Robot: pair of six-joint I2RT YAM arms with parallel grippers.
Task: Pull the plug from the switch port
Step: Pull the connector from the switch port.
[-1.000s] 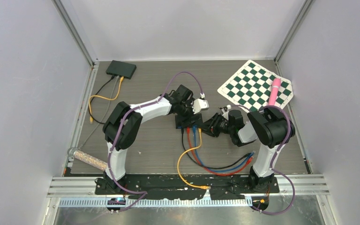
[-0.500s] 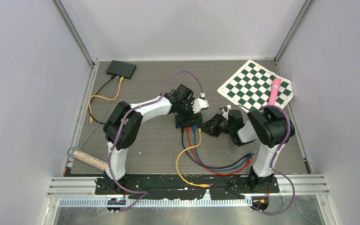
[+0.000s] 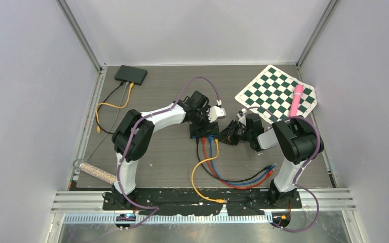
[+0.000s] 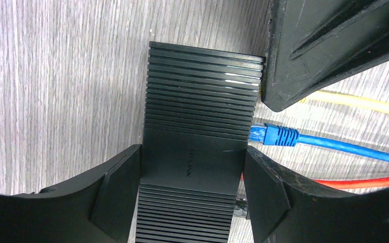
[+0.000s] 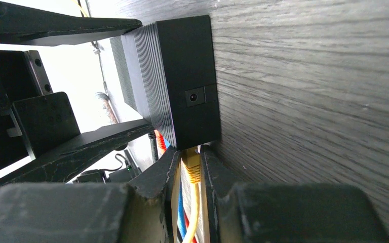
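The black switch (image 3: 200,131) lies mid-table. My left gripper (image 4: 192,167) is shut on the switch (image 4: 197,126), one finger pressed against each long side. Yellow, blue, red and black cables leave its port side. The blue plug (image 4: 276,135) sits in its port. In the right wrist view, the yellow plug (image 5: 191,164) sits in the port at the switch's (image 5: 177,81) end corner. My right gripper (image 5: 191,163) is shut on it, both fingers flat against its sides. From above, the right gripper (image 3: 224,136) reaches in from the right.
A second black box (image 3: 130,75) with cables sits at the back left. A checkerboard (image 3: 277,94) with a pink stick (image 3: 297,98) lies back right. A glittery tube (image 3: 95,172) rests at the left front. Cable loops (image 3: 233,178) trail toward the near edge.
The right gripper's fingers have closed onto the yellow plug. The right wrist has shifted slightly toward the back. The left arm has not moved.
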